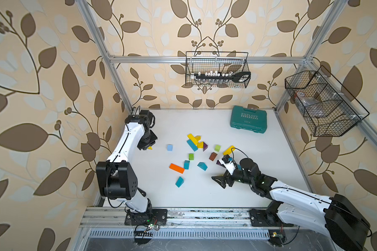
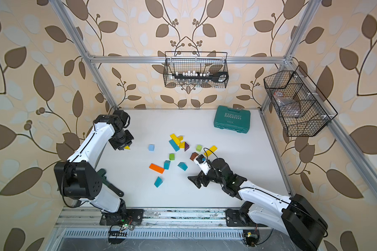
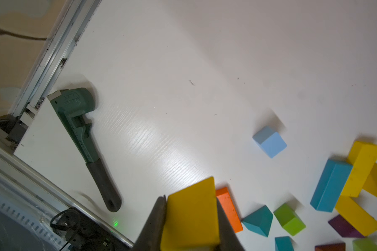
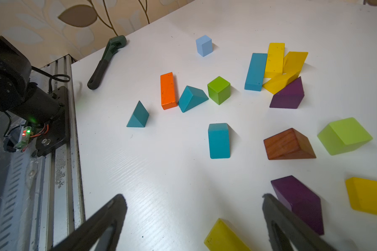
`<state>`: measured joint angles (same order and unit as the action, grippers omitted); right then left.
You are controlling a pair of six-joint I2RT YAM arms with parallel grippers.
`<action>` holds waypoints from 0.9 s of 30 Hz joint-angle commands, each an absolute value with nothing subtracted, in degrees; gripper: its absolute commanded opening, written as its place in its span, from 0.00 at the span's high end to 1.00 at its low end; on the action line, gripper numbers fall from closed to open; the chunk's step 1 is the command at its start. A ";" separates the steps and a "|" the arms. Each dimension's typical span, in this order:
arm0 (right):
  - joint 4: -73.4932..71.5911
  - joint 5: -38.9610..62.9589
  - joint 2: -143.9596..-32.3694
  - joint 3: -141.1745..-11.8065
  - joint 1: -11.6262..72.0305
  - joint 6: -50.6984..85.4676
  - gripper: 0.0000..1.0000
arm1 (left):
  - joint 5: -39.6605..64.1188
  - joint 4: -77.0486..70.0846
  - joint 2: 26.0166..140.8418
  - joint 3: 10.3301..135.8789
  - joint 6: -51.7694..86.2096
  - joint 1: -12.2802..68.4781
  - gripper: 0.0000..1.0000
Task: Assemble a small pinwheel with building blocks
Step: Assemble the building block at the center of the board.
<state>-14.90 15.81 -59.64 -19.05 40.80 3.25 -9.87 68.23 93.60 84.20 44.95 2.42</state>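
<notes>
Overhead, a white surface (image 1: 205, 195) carries scattered building blocks (image 1: 202, 166) between two robot arms. Far left, a green wrench (image 3: 83, 141) lies by the edge. Next, the left pincer (image 1: 147, 146) is clamped on a yellow wedge (image 3: 191, 215), held at the left side, well apart from every other block. Rightward of it stands a pale-blue cube (image 1: 169, 147), the nearest loose piece. Then come an orange bar (image 1: 177, 168), teal wedges (image 4: 192, 97) and a green cube (image 1: 191, 156), with a touching huddle of yellow and teal bars (image 1: 192, 145) behind them. Further right, the right pincer (image 4: 193, 201) hovers with jaws spread wide and empty. A purple wedge (image 4: 298, 202) lies just outside one of its fingers (image 4: 268, 206), and a yellow block (image 4: 224, 236) sits nearly between them. So all loose blocks lie rightward of the held wedge, and the right arm is judged much the nearer to them. A teal case (image 1: 248, 122) rests at the back right.
</notes>
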 commanded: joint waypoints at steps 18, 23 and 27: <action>-15.47 18.73 -59.50 -18.36 40.69 3.69 0.03 | 0.78 52.51 108.90 84.69 69.63 0.97 0.96; -15.29 19.05 -59.83 -18.54 40.69 3.60 0.03 | 1.35 49.56 110.37 82.52 72.37 1.85 0.95; -15.03 19.16 -59.98 -18.72 40.69 3.43 0.03 | 3.34 47.30 111.68 81.20 73.34 2.33 0.94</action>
